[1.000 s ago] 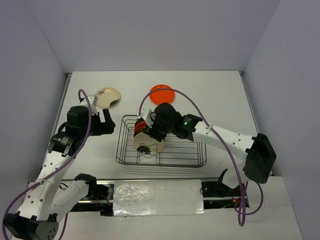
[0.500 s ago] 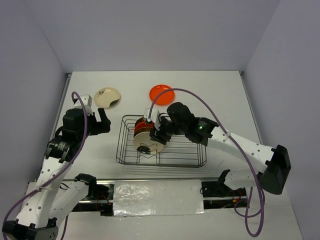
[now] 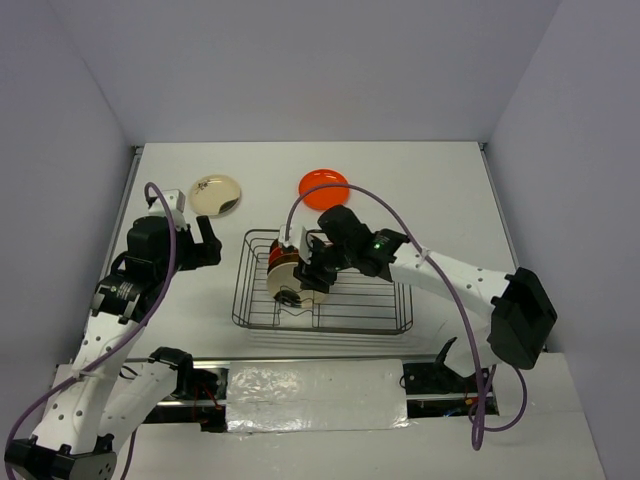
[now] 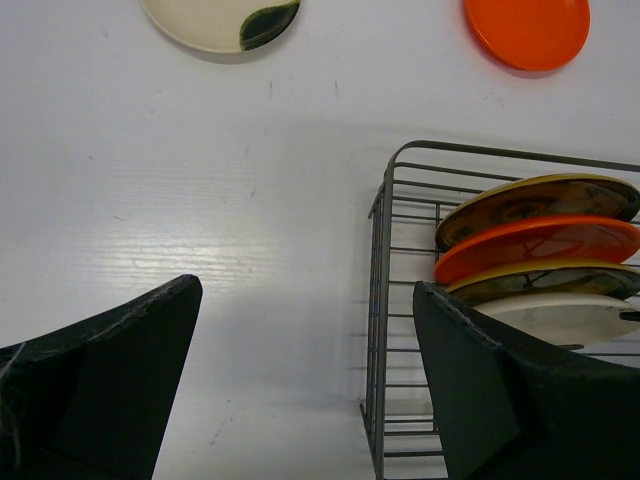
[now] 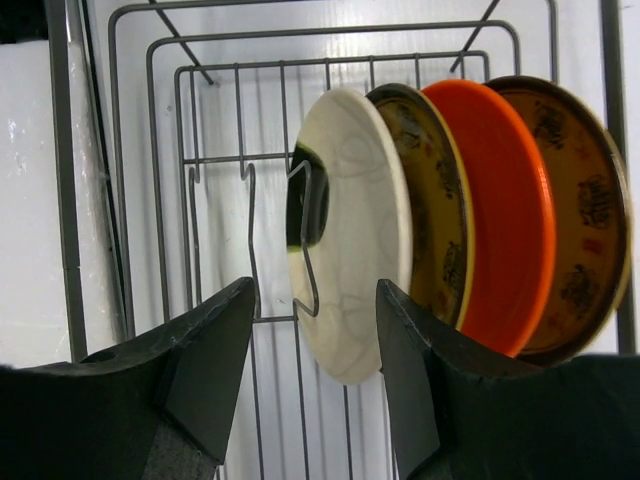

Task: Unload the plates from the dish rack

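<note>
The dish rack stands mid-table with several plates upright at its left end. In the right wrist view they stand in a row: a cream plate, a yellow-brown one, an orange one and a second yellow-brown one. My right gripper is open over the rack, its fingers either side of the cream plate's rim without touching it. My left gripper is wide open and empty over bare table just left of the rack.
A cream plate with a dark patch and an orange plate lie flat on the table behind the rack. The right arm's purple cable loops above the rack. Walls close in the table on three sides.
The right arm swung out to the right and came back, leaving its gripper at the cream plate with the jaws slightly wider. The left gripper drew back a little to the left.
</note>
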You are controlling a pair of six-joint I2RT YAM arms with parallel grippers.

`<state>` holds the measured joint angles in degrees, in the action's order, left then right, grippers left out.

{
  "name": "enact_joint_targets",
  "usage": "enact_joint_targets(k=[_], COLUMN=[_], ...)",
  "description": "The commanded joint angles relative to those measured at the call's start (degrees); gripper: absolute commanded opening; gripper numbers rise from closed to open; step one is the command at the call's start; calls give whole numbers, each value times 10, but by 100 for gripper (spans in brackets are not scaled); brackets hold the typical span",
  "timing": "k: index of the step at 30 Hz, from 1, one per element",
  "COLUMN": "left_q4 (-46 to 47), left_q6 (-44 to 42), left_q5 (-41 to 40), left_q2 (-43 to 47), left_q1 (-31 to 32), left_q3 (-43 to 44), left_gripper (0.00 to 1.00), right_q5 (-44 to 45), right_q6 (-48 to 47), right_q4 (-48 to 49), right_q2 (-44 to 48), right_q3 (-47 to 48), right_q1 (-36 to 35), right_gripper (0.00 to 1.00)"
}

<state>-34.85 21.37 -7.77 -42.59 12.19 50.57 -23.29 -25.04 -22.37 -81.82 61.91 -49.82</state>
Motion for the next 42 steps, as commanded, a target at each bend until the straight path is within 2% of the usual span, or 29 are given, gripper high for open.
enact_joint_targets(k=[1, 11, 15, 20, 24, 31, 42], left_q4=[15, 18, 19, 19, 19, 19, 20], left_q6=[2, -1, -2, -1, -3, -2, -4], left_q5=[9, 19, 21, 23, 24, 23, 28], left_q2=[1, 2, 0, -4, -2, -2, -7], left_q1=[-1, -1, -1, -1, -1, -1, -1], left_q3=[3, 1, 1, 1, 1, 1, 0], left_gripper=[100, 99, 99, 100, 99, 100, 99], right_q5=[12, 4, -10, -11, 10, 27, 41], right_q6=[-9, -5, -4, 6, 3, -2, -7], right_q4=[20, 45, 51, 45, 37, 22, 59], right_q2=[-16, -38, -15, 40, 76, 32, -13], right_q3=[16, 8, 1, 1, -1, 9, 6], right_q1=[3, 2, 2, 3, 3, 5, 5], right_gripper=[59, 51, 49, 58, 59, 55, 52])
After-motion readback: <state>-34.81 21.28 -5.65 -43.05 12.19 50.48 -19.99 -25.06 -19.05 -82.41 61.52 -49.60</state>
